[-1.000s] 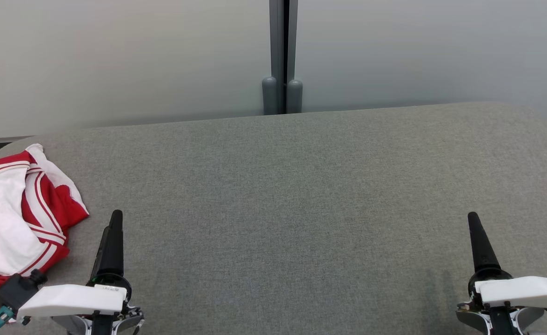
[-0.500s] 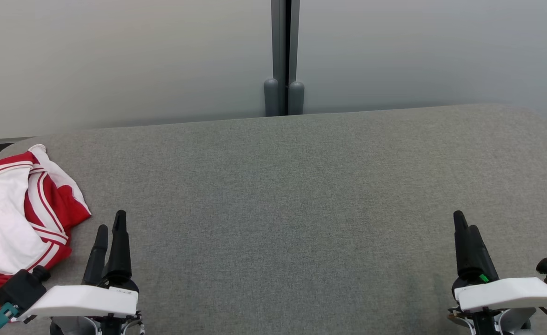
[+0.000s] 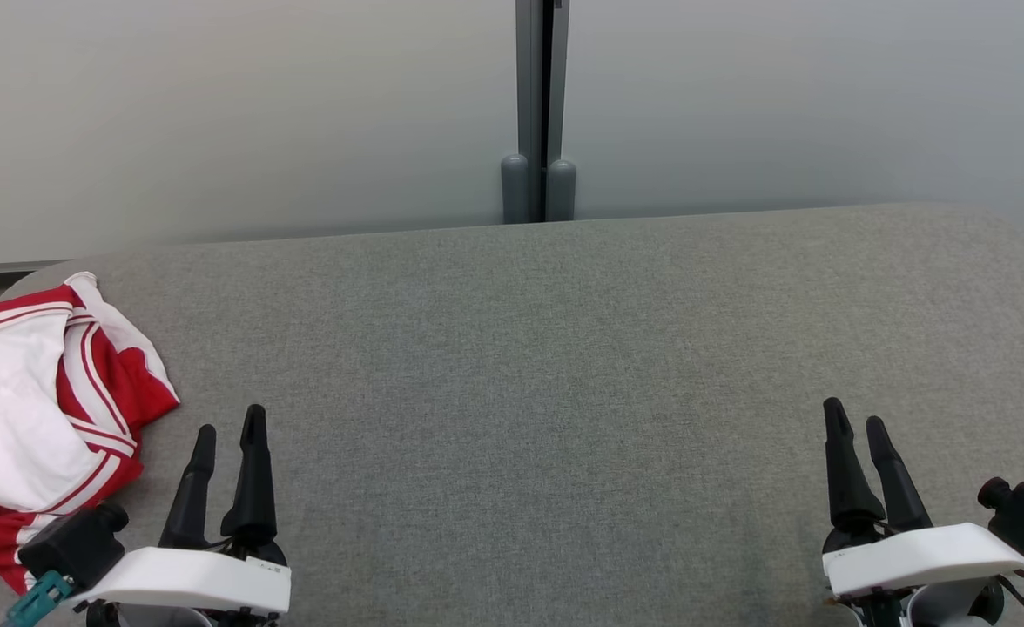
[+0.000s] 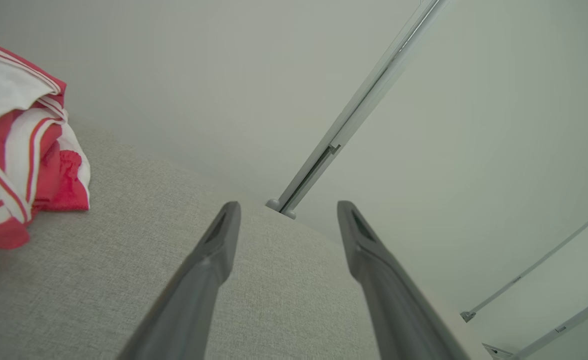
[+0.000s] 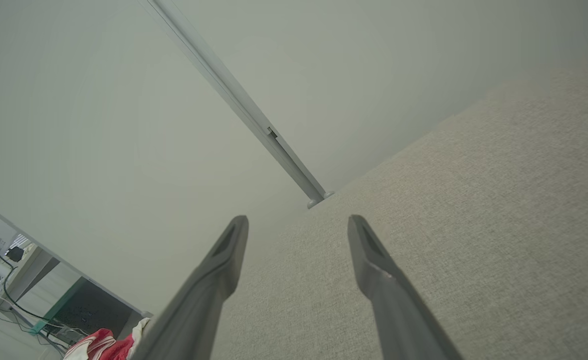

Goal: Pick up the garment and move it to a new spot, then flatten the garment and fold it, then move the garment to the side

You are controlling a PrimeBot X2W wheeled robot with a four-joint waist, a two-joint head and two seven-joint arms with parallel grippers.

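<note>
Crumpled red-and-white garment (image 3: 50, 409) lies untouched at the left edge of the tabletop (image 3: 547, 366). Left jaws, just beside it, are spread wide and empty; right jaws, far right, likewise. Step: pickup, probably needing a leftward reach.

Garment (image 3: 16, 435) cropped by left edge, near corner behind black module (image 3: 72, 547)

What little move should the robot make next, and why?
Probably swing the left gripper leftward to the garment. The garment lies crumpled near the left end of the table, and that gripper is open, empty and close beside it without touching. The right gripper is far off across the table.
</note>
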